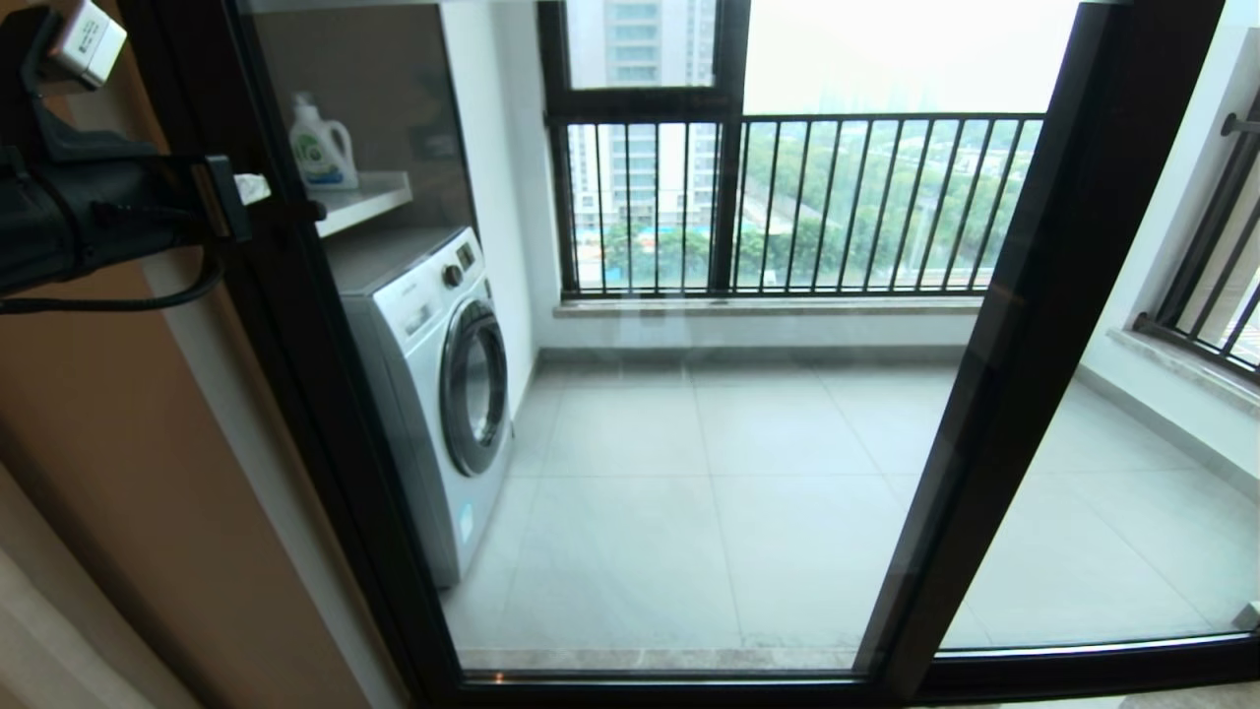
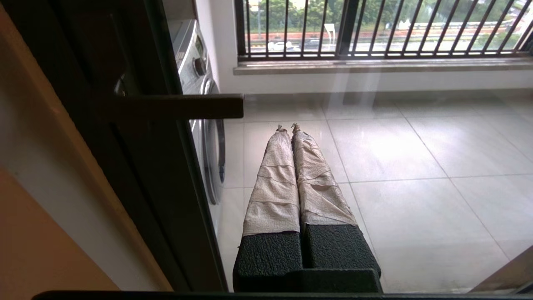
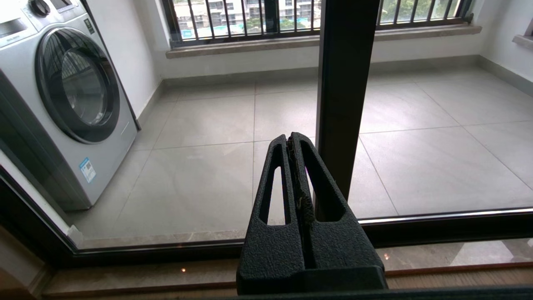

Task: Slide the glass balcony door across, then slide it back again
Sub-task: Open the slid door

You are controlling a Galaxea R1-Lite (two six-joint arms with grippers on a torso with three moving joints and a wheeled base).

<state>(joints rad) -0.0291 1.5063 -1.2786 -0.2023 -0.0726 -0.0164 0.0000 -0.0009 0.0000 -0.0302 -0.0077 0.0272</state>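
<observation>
The glass balcony door fills the head view, a clear pane in a slim black frame. Its left upright stands against the tan wall jamb. A small black latch handle sticks out from that upright and shows as a dark bar in the left wrist view. My left gripper is raised at the upper left, right beside the handle. It is shut, its tape-wrapped fingers pressed together with nothing between them. My right gripper is shut and empty, low before the door, next to a black upright.
Behind the glass are a white washing machine, a shelf with a detergent bottle, tiled floor and black-barred railing windows. A second black-framed glass panel is at the right. The floor track runs along the door's foot.
</observation>
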